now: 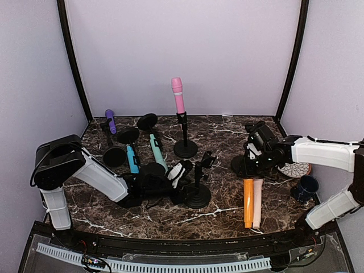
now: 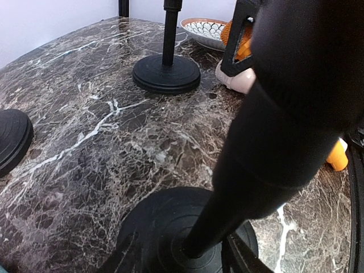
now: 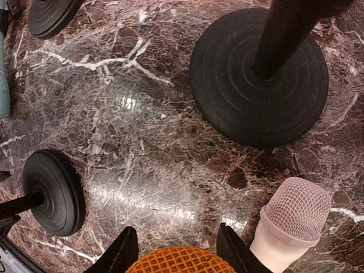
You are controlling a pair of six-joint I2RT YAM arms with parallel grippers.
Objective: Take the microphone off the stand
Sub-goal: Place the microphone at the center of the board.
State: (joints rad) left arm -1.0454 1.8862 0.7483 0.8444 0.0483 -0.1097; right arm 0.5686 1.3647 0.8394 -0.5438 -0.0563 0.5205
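Standing upright at the back of the marble table (image 1: 227, 128), the pink microphone (image 1: 178, 95) sits in the clip of a black stand (image 1: 185, 149), well apart from both arms. The left gripper (image 1: 185, 172) reaches low across the table to a second stand (image 1: 197, 196) near the middle, whose clip holds nothing. In the left wrist view that stand's pole fills the near right side, close against the camera, and the fingers are hidden, so I cannot tell whether they grip the pole. The right gripper (image 3: 176, 228) hangs over the right side of the table near a third stand (image 3: 259, 74). Its two fingers (image 3: 122, 253) are partly apart with the mesh head of an orange microphone (image 3: 179, 260) held between them. That orange microphone is raised off the table at its head end, touching a beige microphone (image 1: 258, 202) on its right. A purple microphone (image 1: 110, 121) is at the far left, with a blue microphone (image 1: 132, 159) and a teal microphone (image 1: 158, 152) near the left arm. A patterned bowl (image 1: 296, 169) and a dark cup (image 1: 307, 187) sit by the right arm.
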